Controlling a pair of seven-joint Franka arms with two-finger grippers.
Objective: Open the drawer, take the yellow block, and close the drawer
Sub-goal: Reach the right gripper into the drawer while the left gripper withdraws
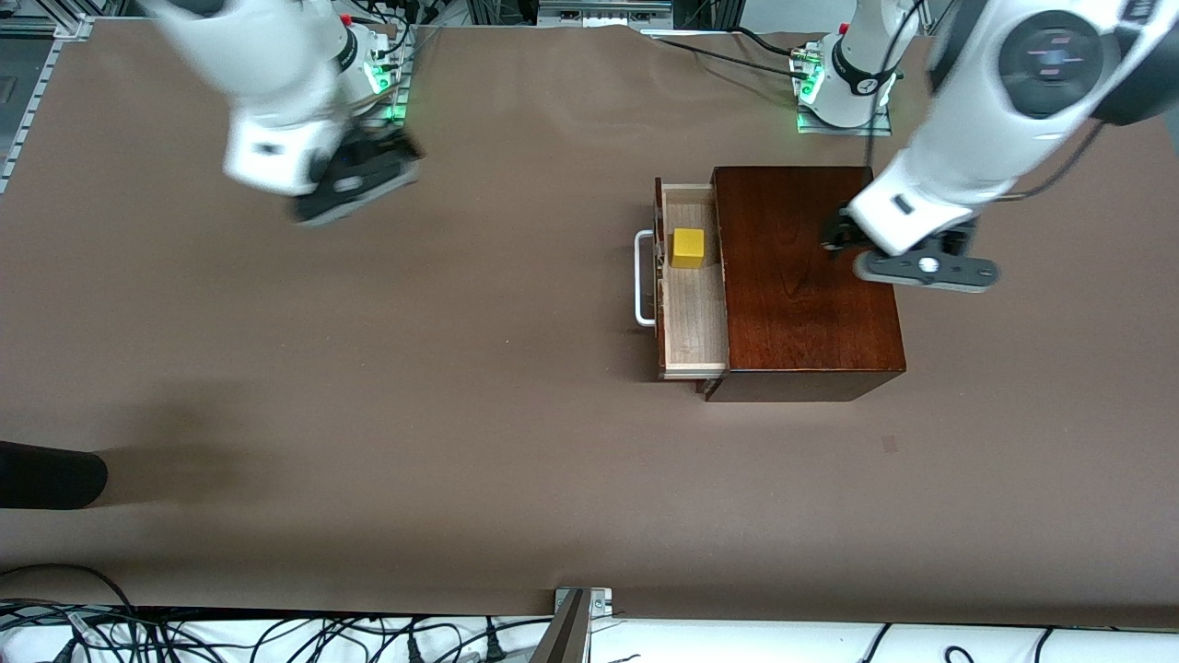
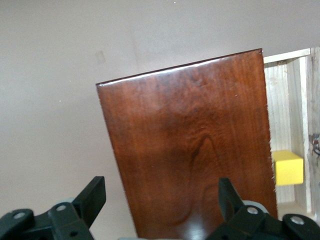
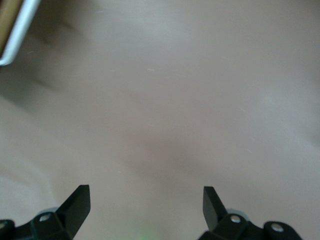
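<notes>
The dark reddish-brown wooden box (image 1: 811,276) stands toward the left arm's end of the table. Its drawer (image 1: 693,308) is pulled out toward the right arm's end, white bar handle (image 1: 644,279) leading. The yellow block (image 1: 687,248) lies inside on the pale wood. My left gripper (image 1: 836,239) is open and empty over the box top. In the left wrist view the left gripper (image 2: 160,197) straddles the box's top (image 2: 190,145), with the block (image 2: 288,167) in the drawer (image 2: 285,100) off to one side. My right gripper (image 1: 364,180) hangs open and empty over bare table near its base, as the right wrist view (image 3: 145,197) shows.
A dark object (image 1: 46,474) pokes in at the right arm's end of the table, nearer to the front camera. Cables (image 1: 276,635) run along the table's near edge. A white-edged thing (image 3: 15,40) shows in a corner of the right wrist view; I cannot tell what it is.
</notes>
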